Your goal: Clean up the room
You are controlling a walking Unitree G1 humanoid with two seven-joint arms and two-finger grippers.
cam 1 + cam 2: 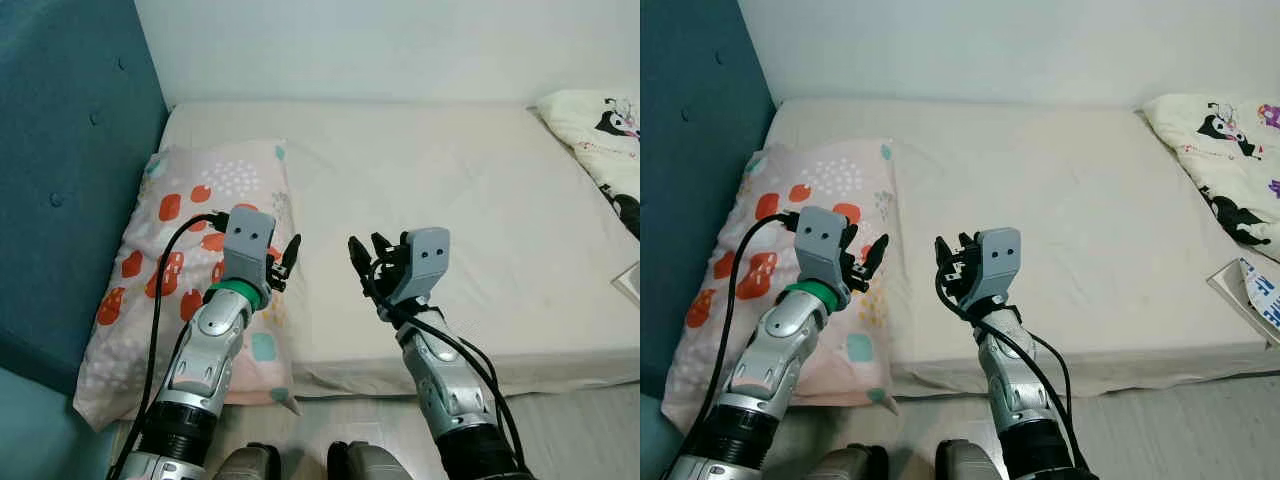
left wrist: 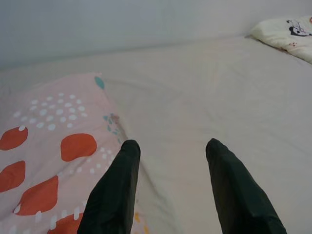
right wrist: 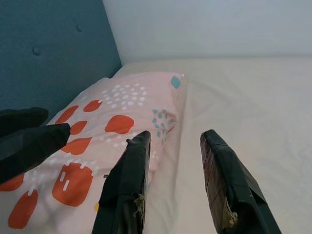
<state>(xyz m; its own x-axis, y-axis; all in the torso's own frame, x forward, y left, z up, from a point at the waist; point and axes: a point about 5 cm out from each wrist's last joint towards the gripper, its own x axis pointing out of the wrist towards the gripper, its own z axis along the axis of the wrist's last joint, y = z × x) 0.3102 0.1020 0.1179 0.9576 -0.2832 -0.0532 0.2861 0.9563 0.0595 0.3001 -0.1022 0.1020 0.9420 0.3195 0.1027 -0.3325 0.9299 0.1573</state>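
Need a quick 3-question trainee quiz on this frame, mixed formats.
1. True or false: the left end effector hangs over the pillow with its fingers apart.
2. What lies at the bed's far right end? A) a printed blanket B) a laptop C) a folded towel
3. Fill in: the pillow lies against the blue ____.

Key
1. True. The left wrist view shows both fingers spread, nothing between them.
2. A. The blanket with cartoon figures.
3. Headboard. The right end effector is open too, over the bed's near edge.
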